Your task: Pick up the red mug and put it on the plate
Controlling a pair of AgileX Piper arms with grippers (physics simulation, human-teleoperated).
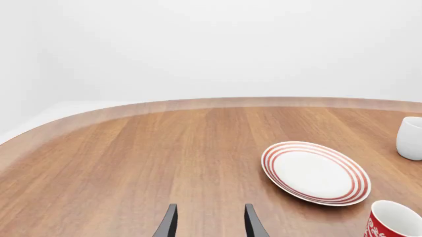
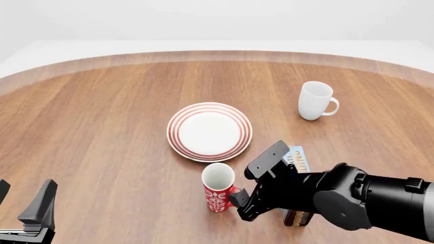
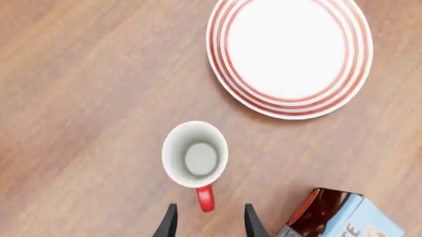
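The red mug [image 2: 218, 189] stands upright on the table just in front of the plate [image 2: 209, 131], with its handle toward my right gripper. In the right wrist view the mug [image 3: 195, 154] shows its white inside, and its red handle [image 3: 205, 198] points into the gap between the open fingers. My right gripper [image 3: 209, 224] is open, just behind the handle and not touching it; it also shows in the front view [image 2: 237, 203]. My left gripper [image 2: 22, 201] is open and empty at the near left. The left wrist view shows the plate [image 1: 315, 173] and the mug [image 1: 394, 222].
A plain white mug [image 2: 315, 100] stands at the back right; it also shows in the left wrist view [image 1: 410, 138]. A blue and brown box [image 3: 343, 217] lies beside my right gripper, partly hidden under the arm in the front view [image 2: 296, 158]. The table's straight far edge [image 2: 217, 55] runs behind.
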